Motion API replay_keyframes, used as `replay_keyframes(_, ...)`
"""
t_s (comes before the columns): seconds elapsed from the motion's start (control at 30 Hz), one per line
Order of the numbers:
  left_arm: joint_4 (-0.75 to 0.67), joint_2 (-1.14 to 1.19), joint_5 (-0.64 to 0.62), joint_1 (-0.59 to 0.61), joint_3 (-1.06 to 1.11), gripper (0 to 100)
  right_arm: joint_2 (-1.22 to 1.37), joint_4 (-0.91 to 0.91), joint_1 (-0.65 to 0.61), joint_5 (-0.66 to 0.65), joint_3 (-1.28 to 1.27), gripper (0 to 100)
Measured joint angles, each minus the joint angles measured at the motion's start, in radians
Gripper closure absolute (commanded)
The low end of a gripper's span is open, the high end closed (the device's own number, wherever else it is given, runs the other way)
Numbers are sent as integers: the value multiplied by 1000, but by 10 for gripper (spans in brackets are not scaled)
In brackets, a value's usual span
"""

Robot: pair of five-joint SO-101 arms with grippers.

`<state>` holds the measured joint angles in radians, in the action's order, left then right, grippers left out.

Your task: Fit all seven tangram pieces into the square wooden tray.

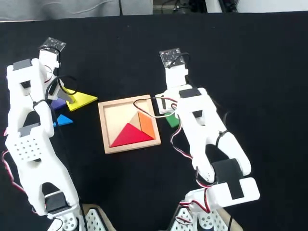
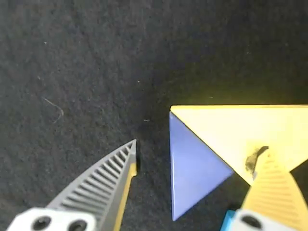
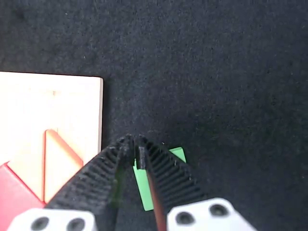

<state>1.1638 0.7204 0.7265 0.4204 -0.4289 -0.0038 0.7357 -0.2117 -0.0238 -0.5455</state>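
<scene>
The square wooden tray (image 1: 107,126) lies mid-table and holds a red triangle (image 1: 129,135) and an orange parallelogram (image 1: 146,124). On the cloth to its left lie a yellow triangle (image 1: 82,99), a purple triangle (image 1: 58,103) and a blue piece (image 1: 63,121). My left gripper (image 2: 197,150) is open and straddles the purple triangle (image 2: 192,166), with one fingertip (image 2: 267,168) resting on the yellow triangle (image 2: 231,125). My right gripper (image 3: 131,140) is shut just right of the tray (image 3: 53,103), directly over a green piece (image 3: 177,155) that its fingers partly hide.
Black cloth covers the whole table. The green piece (image 1: 172,120) sits close to the tray's right edge. The arms' bases stand at the near edge, with open cloth at the far side and on the right.
</scene>
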Motion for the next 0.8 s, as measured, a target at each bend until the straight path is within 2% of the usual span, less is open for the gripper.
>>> replay_keyframes(0.1, 103, 9, 141, -6, -23, 629, 0, 0, 0, 0, 0, 987)
replay_keyframes(0.17, 123, 12, 183, -8, -41, 628, 0, 0, 0, 0, 0, 987)
replay_keyframes(0.43, 132, 21, 201, 21, -114, 629, 0, 0, 0, 0, 0, 987)
replay_keyframes(0.6, 74, 87, 201, 29, -143, 629, 0, 0, 0, 0, -8, 987)
replay_keyframes(0.8, 69, 127, 176, 12, -186, 629, 0, 0, 0, 0, -9, 987)
